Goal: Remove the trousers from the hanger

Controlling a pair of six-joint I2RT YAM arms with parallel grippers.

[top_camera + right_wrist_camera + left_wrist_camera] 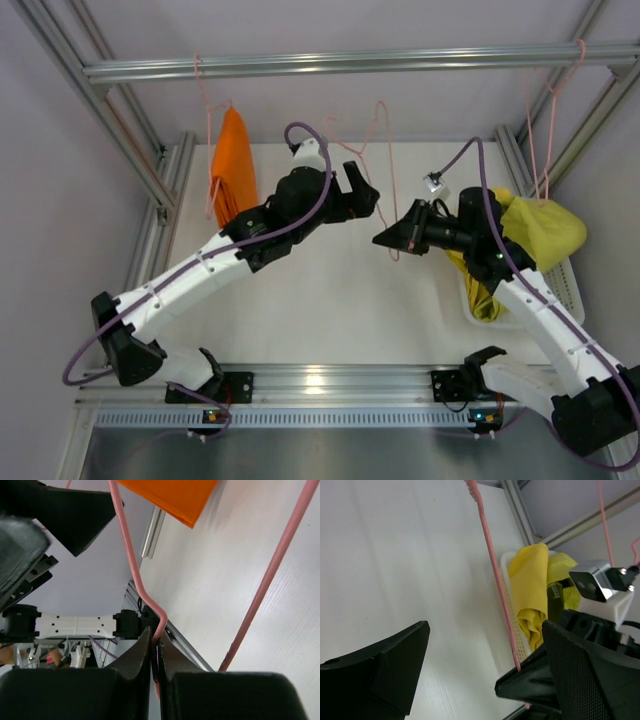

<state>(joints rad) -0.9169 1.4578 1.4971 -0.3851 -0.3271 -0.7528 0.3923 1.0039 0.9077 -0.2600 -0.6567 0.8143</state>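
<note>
The bright orange trousers (233, 165) hang folded over a pink hanger at the back left and also show in the right wrist view (175, 497). The yellow trousers (548, 232) and the yellow-green trousers (483, 298) lie in a white basket (570, 290) at the right. An empty pink hanger (385, 150) is held up in the middle, off the rail. My right gripper (384, 240) is shut on its lower wire (156, 630). My left gripper (363, 192) is open and empty just left of that hanger (495, 580), fingers wide apart (380, 675).
A metal rail (350, 62) crosses the back and carries the other hangers. Another empty pink hanger (545, 130) hangs at the back right above the basket (512, 625). Frame posts stand at both sides.
</note>
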